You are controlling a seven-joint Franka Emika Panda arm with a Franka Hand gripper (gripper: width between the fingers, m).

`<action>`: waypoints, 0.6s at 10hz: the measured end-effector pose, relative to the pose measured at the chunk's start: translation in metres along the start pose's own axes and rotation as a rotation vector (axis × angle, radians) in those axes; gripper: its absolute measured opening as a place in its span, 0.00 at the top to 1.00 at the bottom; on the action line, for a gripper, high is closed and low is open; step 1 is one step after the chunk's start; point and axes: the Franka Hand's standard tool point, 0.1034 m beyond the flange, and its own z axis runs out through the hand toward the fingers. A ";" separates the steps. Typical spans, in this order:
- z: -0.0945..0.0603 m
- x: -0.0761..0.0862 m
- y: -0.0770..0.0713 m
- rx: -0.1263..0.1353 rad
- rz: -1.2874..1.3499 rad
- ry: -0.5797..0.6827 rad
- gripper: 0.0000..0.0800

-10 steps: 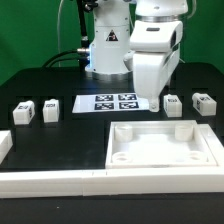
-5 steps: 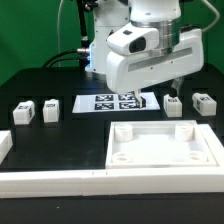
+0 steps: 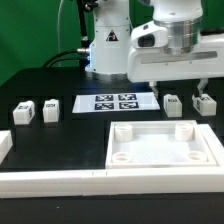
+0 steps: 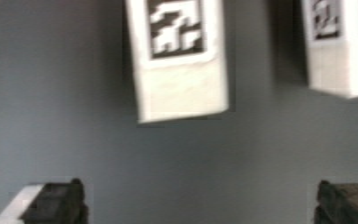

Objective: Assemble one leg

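Exterior view: the leg (image 3: 173, 103) and three alike lie on the table (image 3: 40, 75), two either side of the marker board (image 3: 112, 102); the end effector (image 3: 175, 92) hangs right above it. Wrist view: two show, and the leg (image 4: 176, 60) lies ahead of the wide-open, empty end effector (image 4: 201, 200), long axis crosswise to its finger line.

i see the dark worktop (image 3: 40, 85) carrying the marker board (image 3: 113, 102) near its middle. at the exterior view's left, one leg (image 3: 23, 113) and another leg (image 3: 50, 110) lie side by side, apart; at its right, a third leg (image 3: 173, 104) and a fourth leg (image 3: 206, 104) likewise. nearer the camera lie a white tray-like piece (image 3: 165, 167) and a long white rail (image 3: 45, 181).
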 end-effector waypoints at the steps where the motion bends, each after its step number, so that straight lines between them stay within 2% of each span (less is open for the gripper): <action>1: 0.001 -0.006 -0.014 0.001 -0.001 -0.001 0.19; 2: 0.002 -0.013 -0.029 0.003 -0.036 -0.001 0.19; 4: 0.003 -0.022 -0.048 0.005 -0.093 0.003 0.19; 5: 0.002 -0.022 -0.054 0.008 -0.106 0.005 0.19; 6: 0.003 -0.022 -0.052 0.005 -0.105 -0.002 0.19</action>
